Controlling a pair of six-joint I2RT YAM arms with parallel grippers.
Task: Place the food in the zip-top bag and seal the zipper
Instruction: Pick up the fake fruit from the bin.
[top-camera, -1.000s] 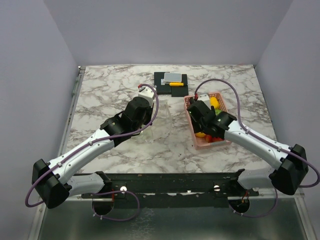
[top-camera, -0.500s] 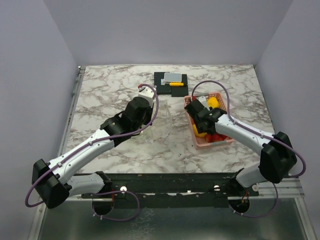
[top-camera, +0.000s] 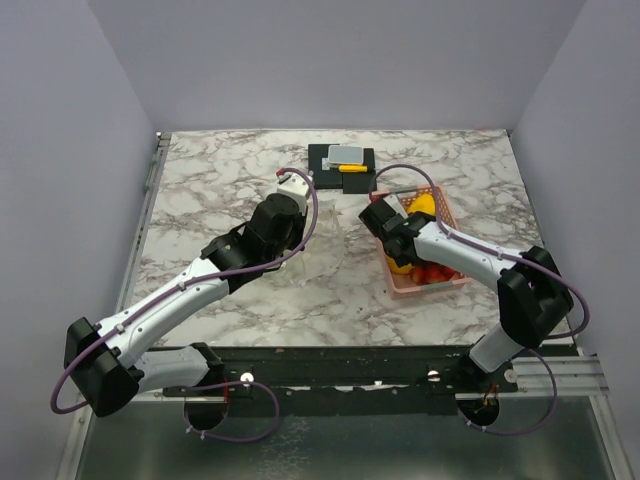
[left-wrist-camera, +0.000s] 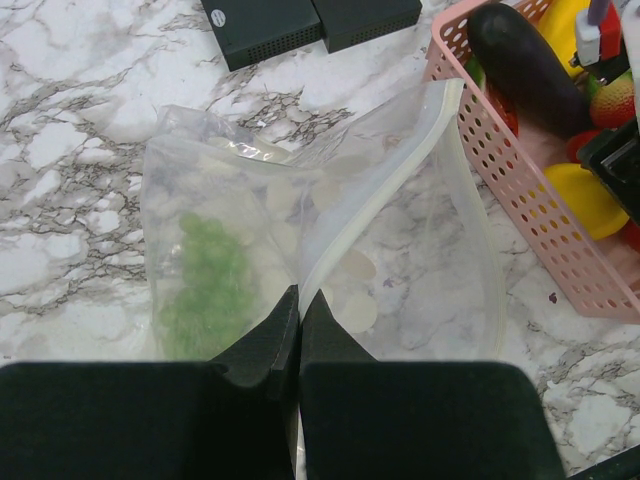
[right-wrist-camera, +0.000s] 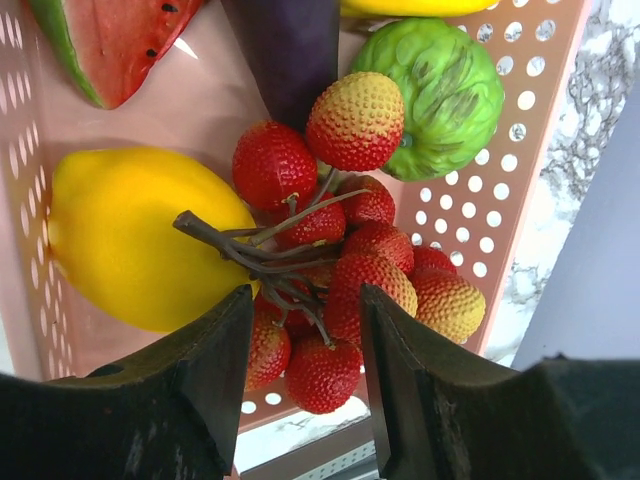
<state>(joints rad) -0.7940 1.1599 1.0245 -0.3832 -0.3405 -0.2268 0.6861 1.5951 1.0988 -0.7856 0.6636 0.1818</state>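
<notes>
One step in hand: I'm on the pick; my right gripper (right-wrist-camera: 300, 370) hangs over the basket (top-camera: 440, 200), above the red berry bunch (right-wrist-camera: 340, 270).
Right gripper: fingers apart, nothing between them; the bunch's stem sits in line with the gap.
Left gripper (left-wrist-camera: 298, 325): fingers pressed together on the bag (left-wrist-camera: 320, 230), pinching its rim so the mouth gapes toward the basket.
Bag: on the marble just left of the basket; something green (left-wrist-camera: 205, 280) shows through it.
Other food: lemon (right-wrist-camera: 140, 235) touching the bunch, green fruit (right-wrist-camera: 450, 95) beside it, watermelon slice (right-wrist-camera: 105, 40) farther off.
Next, I judge: lower, close on the stem, lift clear of the lemon, carry to the bag mouth.
</notes>
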